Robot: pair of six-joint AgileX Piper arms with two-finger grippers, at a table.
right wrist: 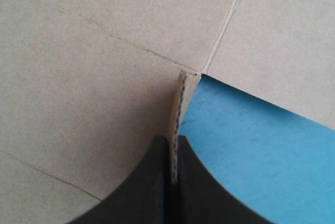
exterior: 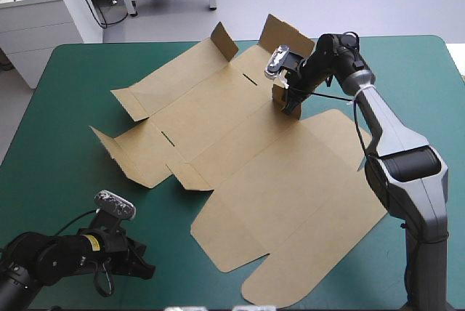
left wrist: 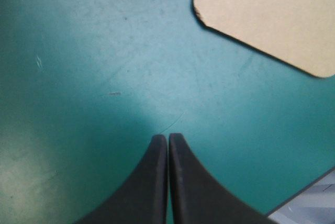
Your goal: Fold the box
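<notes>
While the box (exterior: 240, 158) lies opened out as a cut brown sheet across the middle of the teal-green cover (exterior: 65, 107), I record the following.

Box: most of the sheet is flat. Its largest panel, with rounded corners, forms the near right part of the box. Two end flaps (exterior: 224, 41) at the box's far edge are tilted upward. The small flaps at the box's left side look slightly lifted, but I cannot confirm this. Two short dark slots (exterior: 249, 78) show, one in the box's far panel and one in its left panel.

Right gripper (exterior: 288, 104): it is stationed at the box's far right side, where the sheet's outline is notched. Its black fingers (right wrist: 141, 182) are pinched together on a small side flap (right wrist: 178, 103). The right wrist view shows that flap's cut edge standing upright between the fingertips, with flat board on one side of it and bare cover on the other. The fold line at the flap's root meets the box's main panel just ahead of the fingertips.

Left gripper (left wrist: 168, 139): it is clenched on nothing, its two fingers meeting in one point over bare cover. It sits low, off the box's near left side and well apart from the sheet. One cut corner of the box shows ahead of it, not touched.
</notes>
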